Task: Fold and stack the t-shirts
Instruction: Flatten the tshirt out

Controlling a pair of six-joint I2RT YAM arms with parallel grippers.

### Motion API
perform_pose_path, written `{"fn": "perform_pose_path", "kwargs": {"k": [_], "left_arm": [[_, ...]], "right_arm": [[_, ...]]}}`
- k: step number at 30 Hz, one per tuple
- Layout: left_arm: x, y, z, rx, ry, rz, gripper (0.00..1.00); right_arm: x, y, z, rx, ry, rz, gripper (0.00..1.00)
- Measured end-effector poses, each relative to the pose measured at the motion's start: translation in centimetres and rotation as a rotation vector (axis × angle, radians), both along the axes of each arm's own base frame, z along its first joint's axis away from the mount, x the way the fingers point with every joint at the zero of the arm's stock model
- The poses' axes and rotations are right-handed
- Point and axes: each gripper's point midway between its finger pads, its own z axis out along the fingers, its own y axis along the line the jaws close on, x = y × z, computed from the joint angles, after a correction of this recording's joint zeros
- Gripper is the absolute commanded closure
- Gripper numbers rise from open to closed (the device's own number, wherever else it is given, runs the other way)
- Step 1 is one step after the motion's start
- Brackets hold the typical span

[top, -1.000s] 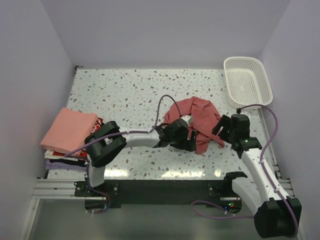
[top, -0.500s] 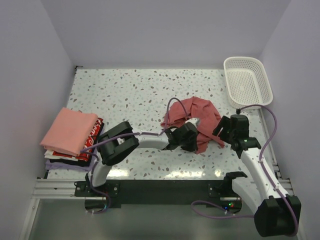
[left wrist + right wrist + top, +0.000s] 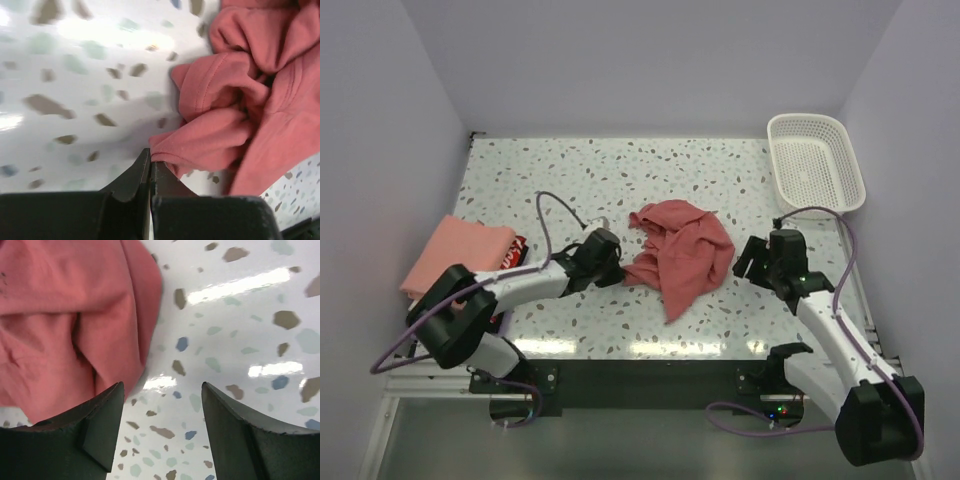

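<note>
A crumpled brick-red t-shirt [image 3: 682,250] lies in a heap at the middle of the speckled table. My left gripper [image 3: 622,273] is at the heap's left corner, low over the table. In the left wrist view its jaws [image 3: 150,153] are pressed together with a fold of the red t-shirt [image 3: 235,95] pinched at their tips. My right gripper [image 3: 752,262] hovers just right of the heap, open. In the right wrist view it [image 3: 162,390] has bare table between its fingers and the red t-shirt [image 3: 65,325] at its left. A stack of folded t-shirts, salmon-pink [image 3: 455,256] on top, sits at the left edge.
A white lattice basket [image 3: 817,165] stands at the back right corner. Walls close in the table [image 3: 570,180] on the left, back and right. The left arm's cable [image 3: 555,205] loops over the table behind its wrist.
My left gripper shut on the red t-shirt's edge and pulled it left, away from the right gripper. The left arm swung left. The right jaws narrowed slightly.
</note>
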Motion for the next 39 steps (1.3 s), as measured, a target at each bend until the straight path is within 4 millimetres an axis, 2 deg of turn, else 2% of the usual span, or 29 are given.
{"fn": "perform_pose_path", "kwargs": {"k": [1, 3, 6, 9, 15, 19, 23, 26, 31, 39], "left_arm": [[0.3, 2.0, 0.5, 0.006, -0.008, 0.054, 1.00], [0.5, 4.6, 1.6, 0.008, -0.026, 0.117, 1.00], [0.4, 6.5, 3.0, -0.005, -0.056, 0.164, 1.00], [0.2, 7.1, 3.9, -0.012, -0.071, 0.176, 1.00], [-0.4, 7.6, 3.3, 0.014, -0.047, 0.177, 1.00], [-0.8, 8.2, 2.6, 0.037, -0.033, 0.184, 1.00], [-1.1, 8.9, 1.9, 0.057, -0.018, 0.195, 1.00], [-1.1, 9.7, 1.5, 0.071, -0.006, 0.215, 1.00], [-1.5, 10.9, 0.8, 0.086, 0.011, 0.240, 1.00], [-1.9, 11.6, 0.7, 0.077, 0.009, 0.253, 1.00]], "right_arm": [[-0.1, 0.7, 0.1, 0.004, -0.002, 0.026, 0.34], [-0.5, 2.3, 0.2, 0.013, -0.007, 0.092, 0.35], [-1.4, 5.1, 0.5, 0.013, -0.018, 0.194, 0.36], [-3.0, 8.8, 0.7, 0.003, -0.022, 0.321, 0.38], [-6.3, 16.6, 0.9, -0.084, -0.020, 0.517, 0.41], [-8.3, 21.4, 1.1, -0.135, -0.051, 0.578, 0.42], [-9.2, 25.2, 0.4, -0.187, -0.071, 0.585, 0.41], [-9.1, 27.1, -0.8, -0.226, -0.073, 0.566, 0.40], [-8.6, 27.4, -2.6, -0.265, -0.062, 0.515, 0.37], [-8.1, 28.5, -2.1, -0.187, -0.098, 0.439, 0.37]]}}
